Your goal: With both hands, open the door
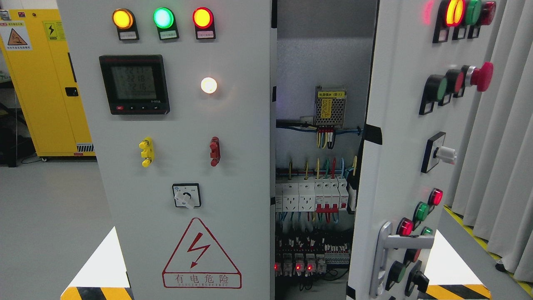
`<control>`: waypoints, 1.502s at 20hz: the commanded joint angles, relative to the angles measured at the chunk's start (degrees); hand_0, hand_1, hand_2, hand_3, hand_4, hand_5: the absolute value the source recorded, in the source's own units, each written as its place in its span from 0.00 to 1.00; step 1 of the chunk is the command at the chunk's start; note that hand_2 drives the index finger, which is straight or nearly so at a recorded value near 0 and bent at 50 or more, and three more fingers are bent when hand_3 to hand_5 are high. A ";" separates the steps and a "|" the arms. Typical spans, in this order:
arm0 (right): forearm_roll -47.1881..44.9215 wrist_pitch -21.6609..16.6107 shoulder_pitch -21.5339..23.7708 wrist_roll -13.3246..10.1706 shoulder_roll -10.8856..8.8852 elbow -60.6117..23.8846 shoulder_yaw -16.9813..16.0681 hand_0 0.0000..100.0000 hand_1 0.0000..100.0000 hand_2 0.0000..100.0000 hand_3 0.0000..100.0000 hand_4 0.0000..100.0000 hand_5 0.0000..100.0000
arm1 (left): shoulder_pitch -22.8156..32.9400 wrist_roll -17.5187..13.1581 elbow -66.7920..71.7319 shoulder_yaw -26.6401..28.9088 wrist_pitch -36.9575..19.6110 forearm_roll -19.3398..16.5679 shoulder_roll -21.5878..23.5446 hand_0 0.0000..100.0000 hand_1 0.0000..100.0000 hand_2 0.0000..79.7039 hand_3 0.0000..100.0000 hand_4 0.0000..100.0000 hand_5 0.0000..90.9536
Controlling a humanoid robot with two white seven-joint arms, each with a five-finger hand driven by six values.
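We see no robot hand. At 9 o'clock the grey left door [183, 166] faces us, 4 lamps lit; at 3 o'clock the right door [399, 166] stands ajar, exposing wiring [316, 196] between them.

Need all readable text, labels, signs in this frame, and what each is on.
"有电危险": red triangle warning sign on the left door, with a lightning bolt; the Latin line beneath is too small to read.
"(B1)": yellow label on the power supply; its other characters are blurred.
Meter display: three rows of digits, too faint to read surely.
Lamp tags: unreadable.
Yellow cabinet signs: too small to read.
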 commanded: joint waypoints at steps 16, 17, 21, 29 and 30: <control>0.53 0.03 0.15 -0.01 0.88 -0.14 0.09 0.00 0.50 0.04 0.00 0.00 0.00 | -21.13 -0.57 -29.50 -6.31 12.87 19.89 4.30 0.12 0.56 0.00 0.00 0.00 0.00; 0.53 0.03 0.23 -0.01 1.40 -0.14 0.18 0.00 0.50 0.04 0.00 0.00 0.00 | -22.01 -0.57 -30.20 -6.30 14.12 19.98 3.15 0.12 0.56 0.00 0.00 0.00 0.00; 0.53 0.12 0.41 -0.01 1.41 -0.23 0.18 0.00 0.50 0.04 0.00 0.00 0.00 | -27.90 -0.48 -35.65 -5.08 22.46 20.25 -1.06 0.12 0.56 0.00 0.00 0.00 0.00; 0.53 0.12 0.15 -0.01 1.06 -0.06 0.35 0.00 0.50 0.04 0.00 0.00 0.00 | -47.75 -0.57 -33.21 -3.32 35.83 26.57 -4.77 0.12 0.56 0.00 0.00 0.00 0.00; 0.53 0.03 0.15 -0.01 0.97 -0.05 0.35 0.00 0.50 0.04 0.00 0.00 0.00 | -49.43 -0.57 -31.89 -3.32 35.92 26.75 -4.86 0.12 0.56 0.00 0.00 0.00 0.00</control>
